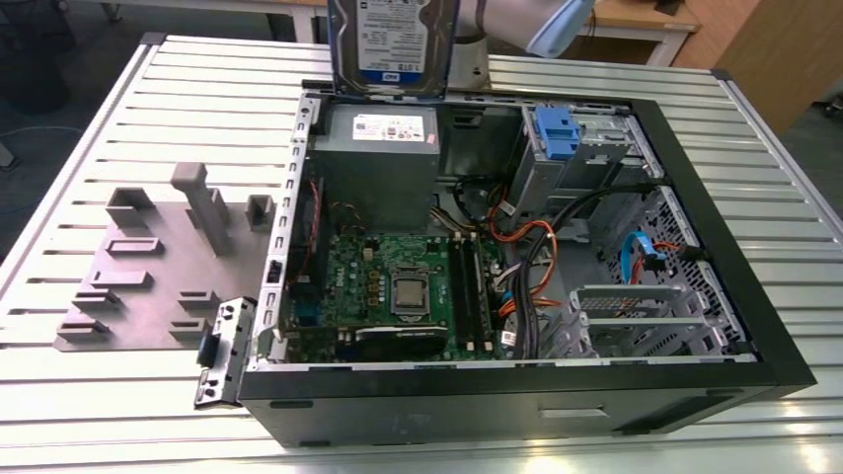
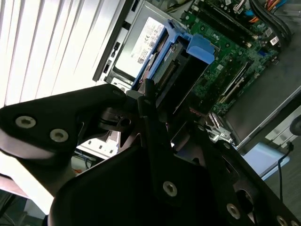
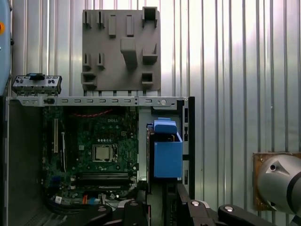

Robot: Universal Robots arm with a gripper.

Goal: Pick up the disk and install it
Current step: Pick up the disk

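The hard disk (image 1: 391,44) is clamped in the claw (image 3: 162,193) and is held upright in the air. The claw's fingers (image 2: 149,101) are pressed against the drive and are spread only as far as the drive between them. The labelled face is turned towards the exterior view. In both wrist views the blue plastic rails (image 3: 168,157) are seen end-on, pointing away from the claw.

Under the claw and its load, an open computer case (image 1: 527,395) is laid on its side on a slatted metal table (image 1: 79,415). The power supply (image 1: 375,168) is found just beneath the held drive, near the case's rim. Farther from the claw, the motherboard (image 1: 395,286) and its processor socket (image 3: 104,153) are exposed on the case floor. A drive cage (image 1: 579,148) with a blue tab is set inside the case, off to the side of the claw at the exterior view's right. Outside the case wall, well apart from the claw, a grey fixture plate (image 1: 145,267) with upright blocks is placed on the table. A joint of the robot arm (image 3: 277,186) is seen near the claw.
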